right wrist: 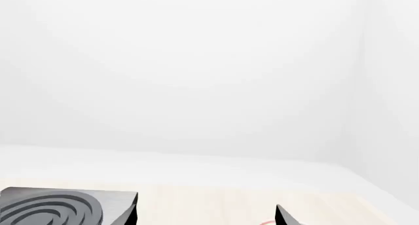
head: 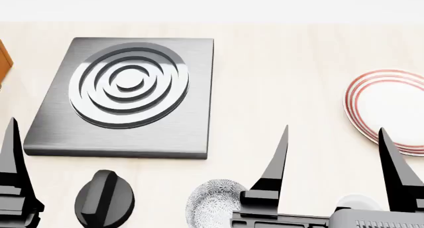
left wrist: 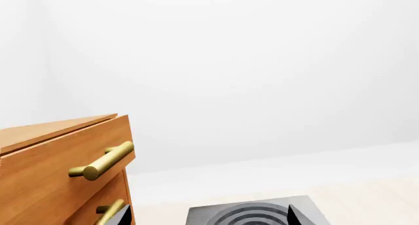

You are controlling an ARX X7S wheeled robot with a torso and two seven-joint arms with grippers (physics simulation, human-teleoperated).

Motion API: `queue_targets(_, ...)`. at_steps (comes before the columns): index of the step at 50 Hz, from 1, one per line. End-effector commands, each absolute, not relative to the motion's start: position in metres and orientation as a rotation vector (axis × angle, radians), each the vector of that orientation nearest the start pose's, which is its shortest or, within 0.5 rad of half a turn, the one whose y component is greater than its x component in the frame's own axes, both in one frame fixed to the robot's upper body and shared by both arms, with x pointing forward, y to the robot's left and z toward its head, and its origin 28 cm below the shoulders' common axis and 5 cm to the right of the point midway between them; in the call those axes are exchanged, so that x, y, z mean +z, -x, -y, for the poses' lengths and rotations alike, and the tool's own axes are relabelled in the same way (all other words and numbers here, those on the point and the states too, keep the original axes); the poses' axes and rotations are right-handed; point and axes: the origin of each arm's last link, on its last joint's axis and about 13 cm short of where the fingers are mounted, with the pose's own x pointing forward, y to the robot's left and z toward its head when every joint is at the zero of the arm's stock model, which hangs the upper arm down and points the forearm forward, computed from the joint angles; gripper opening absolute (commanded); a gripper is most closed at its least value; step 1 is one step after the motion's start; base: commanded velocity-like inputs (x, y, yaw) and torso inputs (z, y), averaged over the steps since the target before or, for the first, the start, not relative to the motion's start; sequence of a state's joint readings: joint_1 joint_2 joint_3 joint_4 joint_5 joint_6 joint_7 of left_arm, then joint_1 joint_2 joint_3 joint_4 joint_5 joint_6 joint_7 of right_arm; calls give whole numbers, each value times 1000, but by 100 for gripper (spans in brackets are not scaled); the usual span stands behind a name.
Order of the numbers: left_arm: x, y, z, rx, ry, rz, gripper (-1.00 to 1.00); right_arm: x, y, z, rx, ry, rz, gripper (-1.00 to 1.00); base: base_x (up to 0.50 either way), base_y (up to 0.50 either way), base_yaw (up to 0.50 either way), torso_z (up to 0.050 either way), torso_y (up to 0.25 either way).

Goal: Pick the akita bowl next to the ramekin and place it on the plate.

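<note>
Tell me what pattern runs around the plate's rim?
Red concentric rings on white, around the plate; clearest in the head view.

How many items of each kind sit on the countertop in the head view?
Speckled grey-white patterned bowl: 1
Wide white plate with red rings: 1
Grey square burner plate with concentric rings: 1
Black round knob: 1
Small plain white cup, mostly hidden: 1
Total: 5

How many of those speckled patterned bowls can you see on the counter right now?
1. A speckled bowl sits at the head view's bottom edge, just left of the right gripper, partly cut off. Another may be hidden out of frame or behind the gripper.
</note>
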State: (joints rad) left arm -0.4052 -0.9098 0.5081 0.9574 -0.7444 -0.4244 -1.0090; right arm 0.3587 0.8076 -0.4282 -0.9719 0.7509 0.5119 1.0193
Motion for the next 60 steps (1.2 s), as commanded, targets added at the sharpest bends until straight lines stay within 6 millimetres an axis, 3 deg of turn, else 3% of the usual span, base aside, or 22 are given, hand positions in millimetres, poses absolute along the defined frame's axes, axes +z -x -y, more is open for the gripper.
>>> queue_targets(1, 196, -165, -220, 39, -144, 375, 100, 193, -164, 105, -83, 94, 341, 100, 0, 0, 0, 0, -158)
queue_targets(60, 195, -165, -219, 35, -143, 369, 100, 194, -163, 104, -74, 98, 337, 100, 0, 0, 0, 0, -159)
